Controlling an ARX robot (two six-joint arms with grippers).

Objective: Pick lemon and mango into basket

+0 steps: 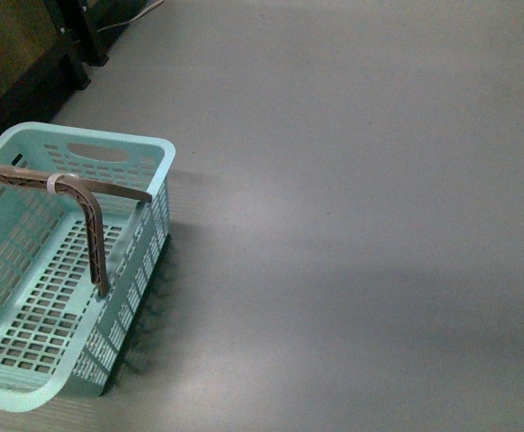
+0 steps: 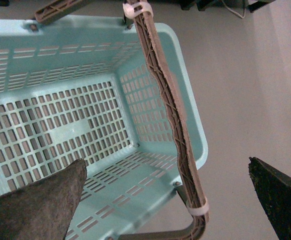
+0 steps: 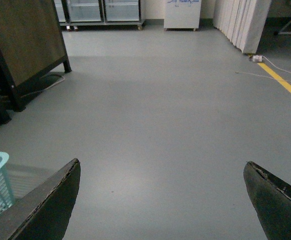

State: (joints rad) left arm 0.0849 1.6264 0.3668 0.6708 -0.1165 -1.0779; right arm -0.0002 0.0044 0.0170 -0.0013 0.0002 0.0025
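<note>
We see the teal basket (image 1: 91, 133) on the grey floor (image 1: 352, 225) at our left, brown handle (image 1: 95, 238) raised; our left gripper (image 2: 165, 162) hangs above it, fingers wide apart; our right gripper (image 3: 160, 164) gapes wide over the floor; blue lettering on the far white cabinet (image 3: 182, 12) is too small to read.

Plain grey smooth floor (image 3: 160, 125) throughout. A brown wooden board on a black metal frame (image 3: 25, 35) stands at one side. A yellow painted floor line (image 3: 285, 82) runs beside a loose white cable (image 3: 280, 67). White pleated curtain (image 3: 240, 20), glass-fronted cabinets (image 3: 103, 10) and a white box-shaped unit (image 3: 182, 14) line the far wall.
</note>
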